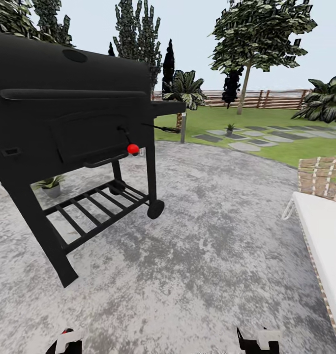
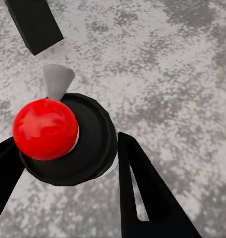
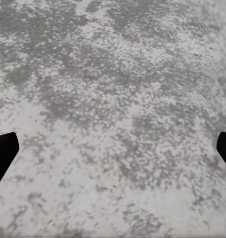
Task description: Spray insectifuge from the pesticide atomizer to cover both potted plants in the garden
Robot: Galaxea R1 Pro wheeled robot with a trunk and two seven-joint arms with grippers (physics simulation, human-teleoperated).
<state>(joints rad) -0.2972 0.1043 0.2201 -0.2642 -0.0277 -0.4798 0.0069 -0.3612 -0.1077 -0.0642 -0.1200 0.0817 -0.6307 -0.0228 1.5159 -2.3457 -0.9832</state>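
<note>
Left gripper (image 2: 68, 163): holding the pesticide atomizer. Right gripper (image 3: 113, 148): jaws apart, empty. Risk: base clipping black barbecue grill (image 1: 69, 113) on grey stone patio (image 1: 202, 246).

two potted plants (image 1: 50, 185), one grill (image 1: 69, 113), one lounger (image 1: 320, 231)

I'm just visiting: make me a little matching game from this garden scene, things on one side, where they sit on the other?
Things:
1. black grill
2. potted plant
3. second potted plant
4. white lounger

Places:
A. among the stepping stones on the lawn
B. behind the grill's legs
C. the patio's right edge
D. the patio's left side

Pairs: 1-D, 2-B, 3-A, 4-C
</note>
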